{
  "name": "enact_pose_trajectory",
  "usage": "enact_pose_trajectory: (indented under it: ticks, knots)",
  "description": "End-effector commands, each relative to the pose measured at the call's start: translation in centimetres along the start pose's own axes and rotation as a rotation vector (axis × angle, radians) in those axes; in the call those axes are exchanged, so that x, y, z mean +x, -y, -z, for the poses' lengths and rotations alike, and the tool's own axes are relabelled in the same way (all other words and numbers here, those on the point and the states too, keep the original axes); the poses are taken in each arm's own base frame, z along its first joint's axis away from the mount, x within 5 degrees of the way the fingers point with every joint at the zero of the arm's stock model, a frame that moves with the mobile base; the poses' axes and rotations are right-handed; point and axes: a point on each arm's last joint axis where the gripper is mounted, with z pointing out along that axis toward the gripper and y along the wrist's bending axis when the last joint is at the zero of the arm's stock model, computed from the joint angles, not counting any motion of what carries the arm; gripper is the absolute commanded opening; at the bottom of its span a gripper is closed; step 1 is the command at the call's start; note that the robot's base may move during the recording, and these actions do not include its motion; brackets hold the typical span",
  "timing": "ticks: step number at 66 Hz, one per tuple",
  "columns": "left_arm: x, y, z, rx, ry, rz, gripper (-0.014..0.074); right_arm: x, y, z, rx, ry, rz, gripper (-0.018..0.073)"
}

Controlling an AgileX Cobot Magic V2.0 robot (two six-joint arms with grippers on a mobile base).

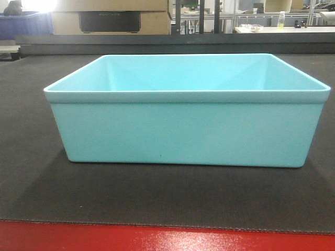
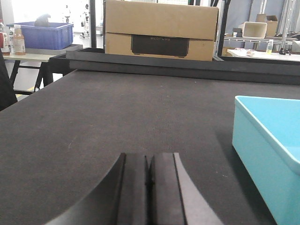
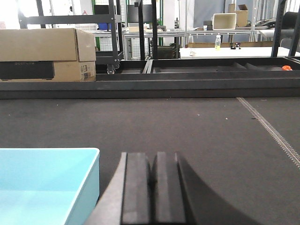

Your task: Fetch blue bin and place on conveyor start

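conveyor start (image 1: 31, 172): broad black-grey textured belt, red strip (image 1: 157, 239) along near edge. Carries the tub; otherwise bare in all 3 views.
blue bin (image 1: 183, 130): pale turquoise tub, upright, flat on the belt, a little back from the red strip. Empty as far as the interior shows. Looks like placement already done, judging by position alone.
cardboard box (image 2: 161, 30): beyond the belt's far rail, dark label panel on its face. Not task related.
dark blue crate (image 2: 44, 35): far left background on a table, bottles beside it. Not the target.
left gripper (image 2: 149, 180): fingers pressed together, nothing between. Sits low over the belt, just left of the bin's wall, not touching. Probably released and backed off.
right gripper (image 3: 152, 187): pads together, nothing held. Just right of the bin's corner, apart from it. Mirrors the left, consistent with a 2-sided carry.
hidden: bin floor near the front wall not visible; arms themselves out of frame; box label text unreadable; far workshop too small to sort.
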Motion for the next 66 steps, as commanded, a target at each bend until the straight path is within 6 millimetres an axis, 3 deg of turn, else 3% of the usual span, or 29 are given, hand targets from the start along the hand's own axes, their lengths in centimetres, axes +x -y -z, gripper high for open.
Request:
enact_pose_trajectory:
  ticks: [1, 50, 66]
  knots:
    - [-0.3, 0.0, 0.1, 0.000, 0.029, 0.003, -0.0111, -0.2, 0.0, 0.1, 0.003, 0.027, 0.015, -0.0162]
    - [-0.3, 0.0, 0.1, -0.001, 0.036, 0.003, -0.0111, -0.1, 0.0, 0.1, 0.003, 0.027, 0.015, -0.0162]
    - [-0.3, 0.0, 0.1, -0.001, 0.036, 0.003, -0.0111, 2.2, 0.1, 0.3, 0.005, -0.013, 0.013, -0.0162]
